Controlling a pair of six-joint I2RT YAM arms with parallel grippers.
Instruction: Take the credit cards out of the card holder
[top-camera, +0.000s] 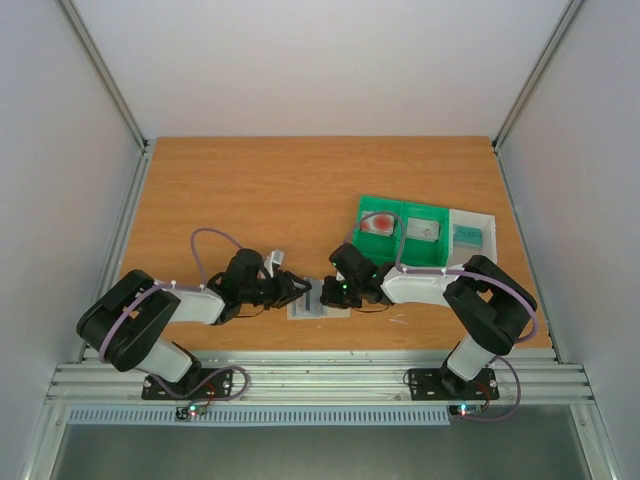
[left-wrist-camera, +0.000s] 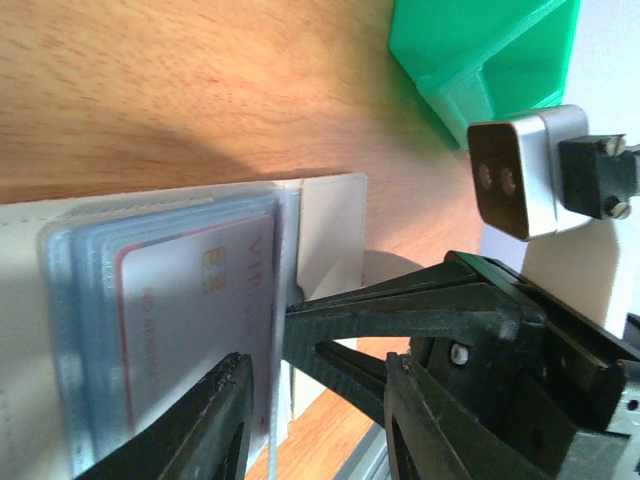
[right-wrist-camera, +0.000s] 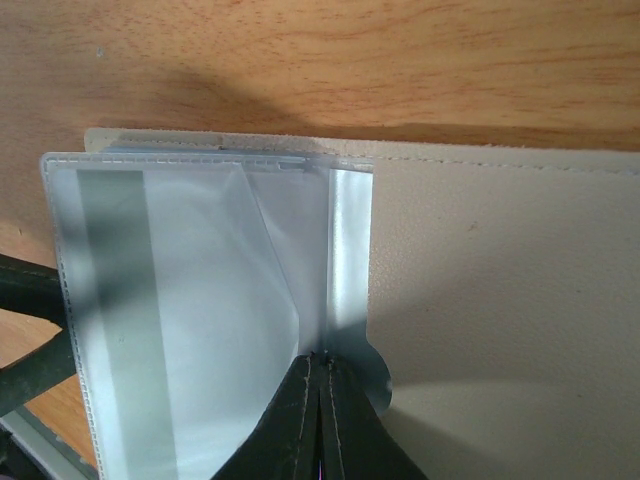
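Lying flat near the front edge of the orange wooden desk (top-camera: 250, 190), the translucent pale blue-grey plastic card holder (top-camera: 318, 300) sits between both arms. The right pincer (right-wrist-camera: 319, 372) is pressed together on the sleeve's edge — pinching it — while the left pincer (left-wrist-camera: 318, 400) stands spread, straddling a neighbouring edge, where a white card with red marks (left-wrist-camera: 190, 310) shows inside a pocket.

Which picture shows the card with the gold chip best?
The left wrist view: the card is close up, with its chip and lettering visible through the card holder. The right wrist view shows only a grey-striped face inside it. The top view shows just a tiny pale patch.
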